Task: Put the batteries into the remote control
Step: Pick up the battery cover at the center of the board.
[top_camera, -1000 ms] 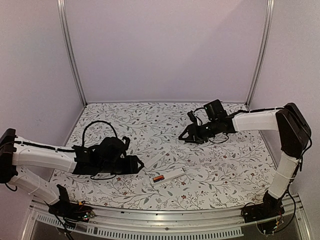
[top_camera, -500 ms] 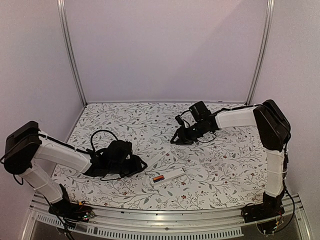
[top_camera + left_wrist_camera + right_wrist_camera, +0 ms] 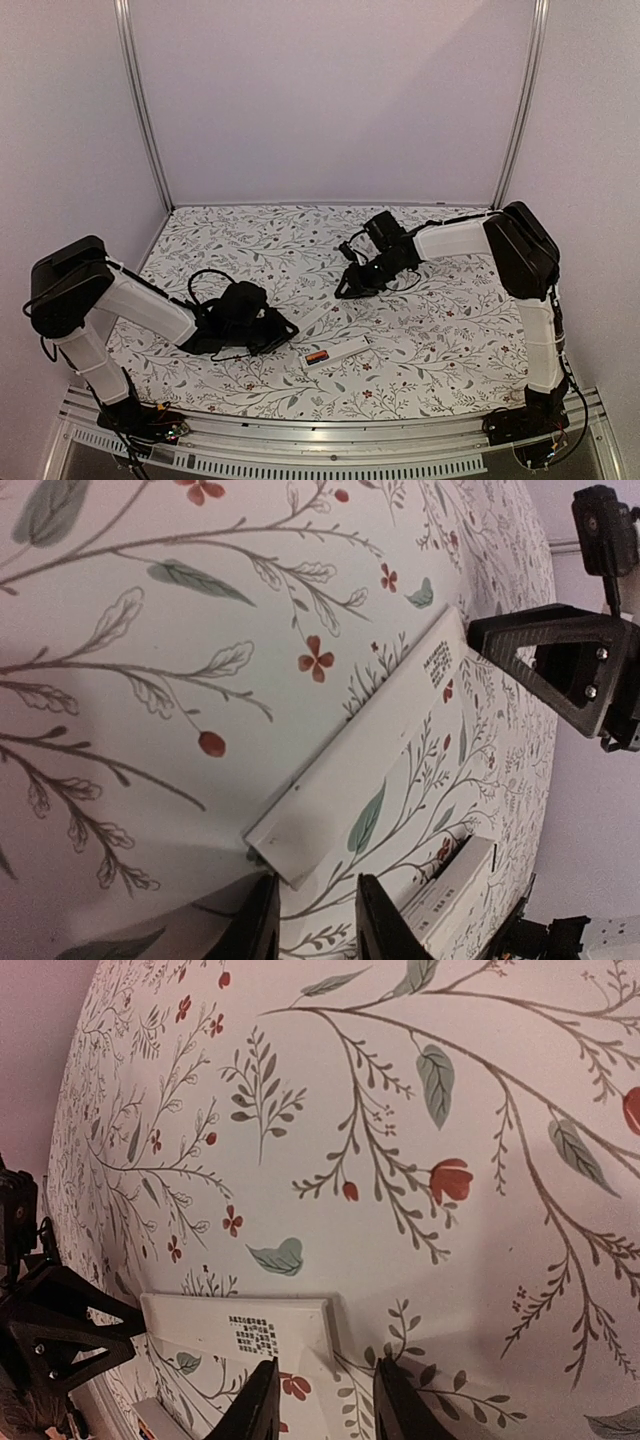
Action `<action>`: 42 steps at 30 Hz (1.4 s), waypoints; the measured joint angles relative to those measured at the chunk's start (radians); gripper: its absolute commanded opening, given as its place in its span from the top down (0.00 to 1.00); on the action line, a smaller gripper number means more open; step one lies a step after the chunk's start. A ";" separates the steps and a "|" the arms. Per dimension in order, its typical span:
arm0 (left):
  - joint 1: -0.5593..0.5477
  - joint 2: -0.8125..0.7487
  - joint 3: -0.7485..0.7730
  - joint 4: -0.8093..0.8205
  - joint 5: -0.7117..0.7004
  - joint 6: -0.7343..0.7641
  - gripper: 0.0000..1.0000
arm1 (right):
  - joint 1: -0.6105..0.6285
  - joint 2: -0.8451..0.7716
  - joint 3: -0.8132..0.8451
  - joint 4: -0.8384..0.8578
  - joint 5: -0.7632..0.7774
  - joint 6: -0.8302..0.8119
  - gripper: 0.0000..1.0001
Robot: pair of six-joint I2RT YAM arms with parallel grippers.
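1. Only the top view takes in both arms in full. The left hand [image 3: 288,328] and the right hand [image 3: 343,291] sit at opposite ends of a flat white strip [image 3: 318,318] on the floral surface [image 3: 450,330].
2. Each wrist view shows its own fingers slightly apart and released, with the strip's end just ahead of them.
3. The remote control [image 3: 337,351] lies just ahead of the left hand. An orange-and-dark patch [image 3: 318,357] sits at its nearest end.

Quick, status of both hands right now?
Left hand: partly open, fingertips at one end of the white strip, holding nothing.
Right hand: partly open at the strip's other end, holding nothing.
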State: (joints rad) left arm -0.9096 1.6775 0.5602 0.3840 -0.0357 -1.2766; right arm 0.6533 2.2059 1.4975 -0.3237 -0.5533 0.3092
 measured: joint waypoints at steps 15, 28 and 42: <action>0.034 0.087 -0.014 0.198 0.033 -0.019 0.77 | -0.013 0.014 -0.034 0.105 -0.039 0.002 0.79; 0.078 0.109 -0.026 0.248 0.078 -0.002 0.79 | -0.037 -0.123 -0.298 0.214 -0.136 0.093 0.88; 0.110 0.106 0.000 0.202 0.100 0.071 0.72 | -0.066 -0.179 -0.406 0.359 -0.316 0.174 1.00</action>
State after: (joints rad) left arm -0.7998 1.7840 0.5598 0.5861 0.0639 -1.2053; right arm 0.5873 2.0266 1.0920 0.0357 -0.8696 0.4831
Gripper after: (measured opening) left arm 0.234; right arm 0.014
